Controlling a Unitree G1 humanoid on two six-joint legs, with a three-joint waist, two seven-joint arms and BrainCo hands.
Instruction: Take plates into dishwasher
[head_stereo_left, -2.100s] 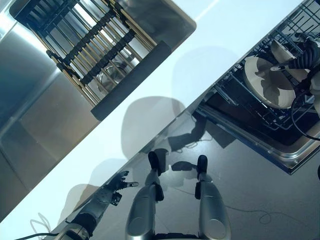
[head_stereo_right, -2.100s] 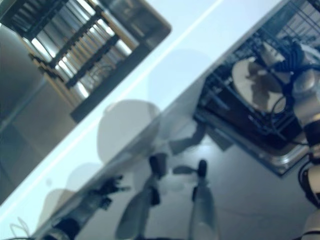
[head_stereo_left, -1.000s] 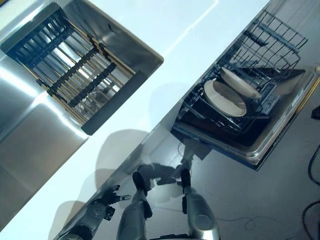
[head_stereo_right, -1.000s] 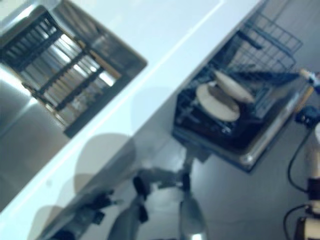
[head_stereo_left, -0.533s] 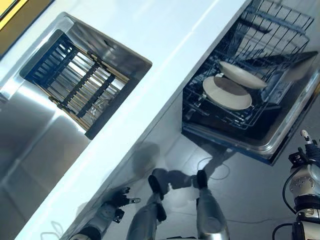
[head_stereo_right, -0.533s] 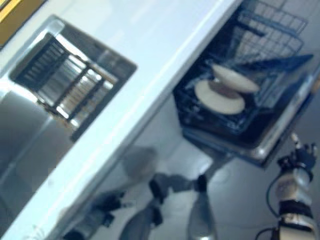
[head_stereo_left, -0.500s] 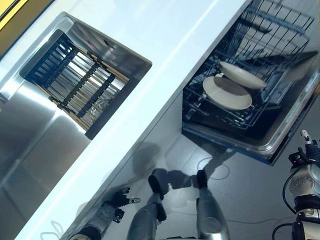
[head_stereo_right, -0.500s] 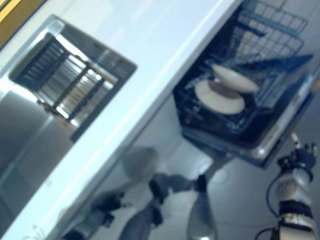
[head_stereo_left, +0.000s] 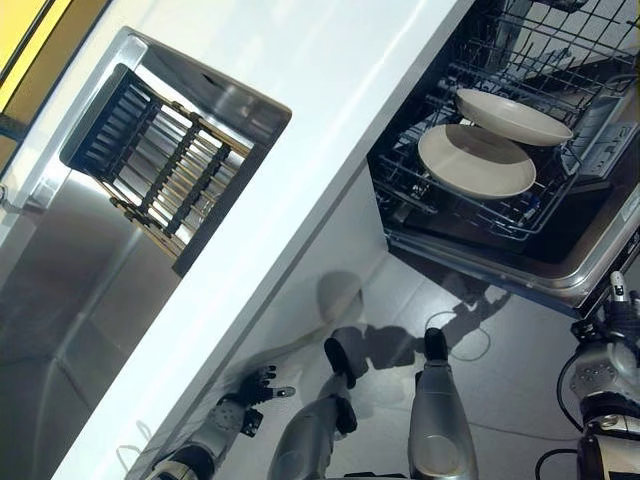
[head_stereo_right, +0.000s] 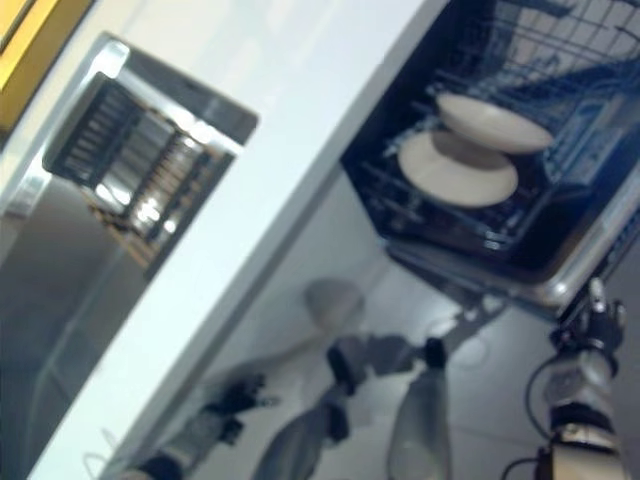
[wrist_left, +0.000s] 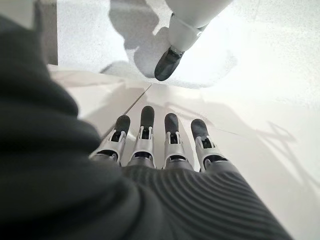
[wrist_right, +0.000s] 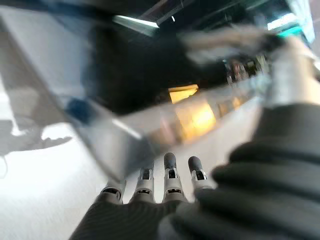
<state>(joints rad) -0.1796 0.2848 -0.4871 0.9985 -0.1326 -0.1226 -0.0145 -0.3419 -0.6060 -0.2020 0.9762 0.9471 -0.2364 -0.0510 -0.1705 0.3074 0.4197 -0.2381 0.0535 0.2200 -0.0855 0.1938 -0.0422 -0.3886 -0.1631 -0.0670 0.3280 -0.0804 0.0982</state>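
Withdrawn from the dishwasher rack (head_stereo_left: 480, 215), right hand (head_stereo_left: 612, 322) empty, fingers straight; two plates (head_stereo_left: 476, 161) slotted for washing; left hand (head_stereo_left: 245, 400) idle, relaxed.

From my feed it's mostly whites and greys. The countertop (head_stereo_left: 300, 150) is plain white with no pattern. The sink (head_stereo_left: 70, 290) next to it is brushed silver steel, and the rack in the sink (head_stereo_left: 160, 165) has black crossbars over pale, yellowish-silver rods. There's a strip of yellow wall (head_stereo_left: 40, 30) at the far corner. In the dishwasher, the two plates (head_stereo_left: 476, 160) are plain cream with no print, sitting in a dark wire dishwasher rack (head_stereo_left: 450, 205) against a black interior. The dishwasher door (head_stereo_left: 560, 285) has a shiny silver rim. The floor (head_stereo_left: 500, 380) is light grey. Both hands, left hand (wrist_left: 160, 150) and right hand (wrist_right: 160, 185), show silver fingers, dark tips and dark ribbed covers.
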